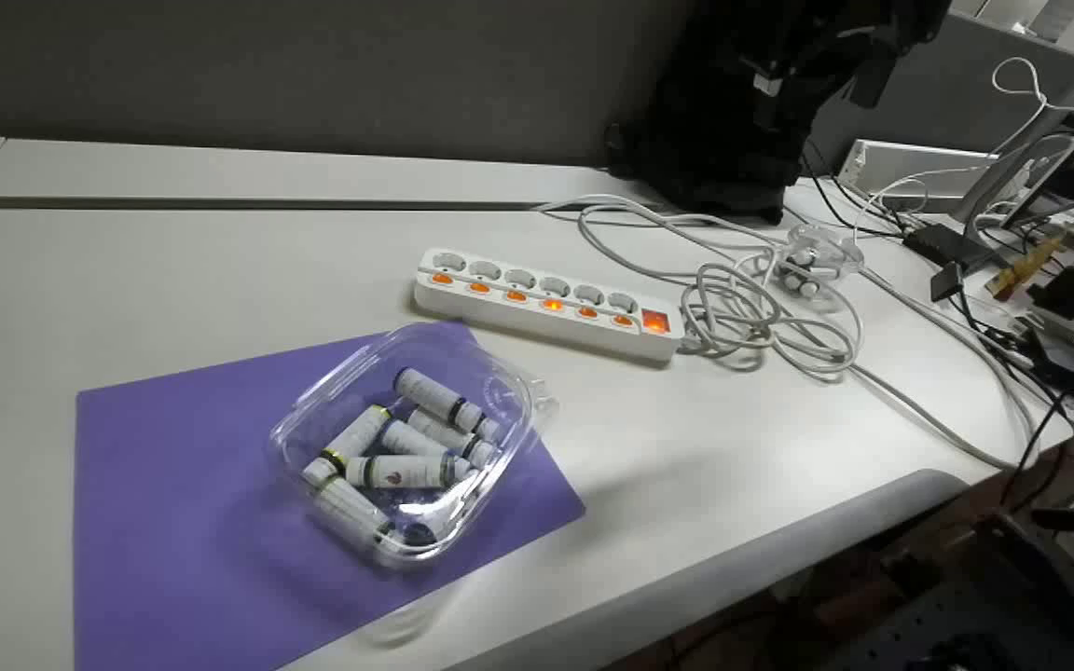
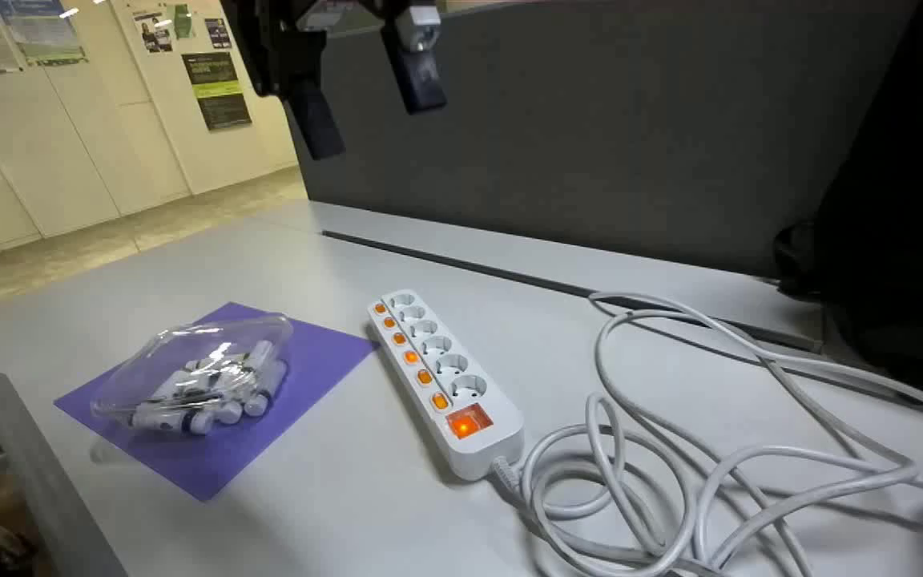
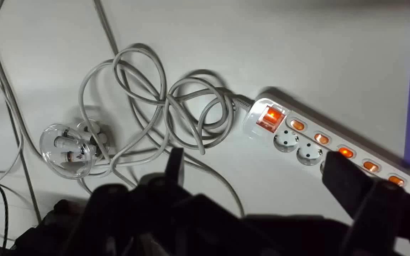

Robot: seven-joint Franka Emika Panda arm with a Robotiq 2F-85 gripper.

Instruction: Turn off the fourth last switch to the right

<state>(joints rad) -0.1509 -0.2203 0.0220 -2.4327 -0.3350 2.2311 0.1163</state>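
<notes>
A long white power strip (image 1: 537, 321) lies on the table, also in an exterior view (image 2: 421, 401) and the wrist view (image 3: 333, 129). It has a row of small orange switches and a large lit main switch at its corded end. The fourth last switch (image 1: 553, 305), counting from that end with the main switch included, glows; it also shows in an exterior view (image 2: 411, 357) and the wrist view (image 3: 346, 152). My gripper (image 2: 375, 128) is open and empty, high above the table. In the wrist view, its right finger (image 3: 253, 158) appears just beside the glowing switch, without contact.
A tangled grey cord (image 1: 742, 308) lies at the strip's corded end. A clear container (image 1: 406, 447) of small bottles sits on a purple sheet (image 1: 173, 522). A clear cup (image 3: 68, 151) with bottles stands by the cord. A dark partition (image 2: 590, 136) rises behind.
</notes>
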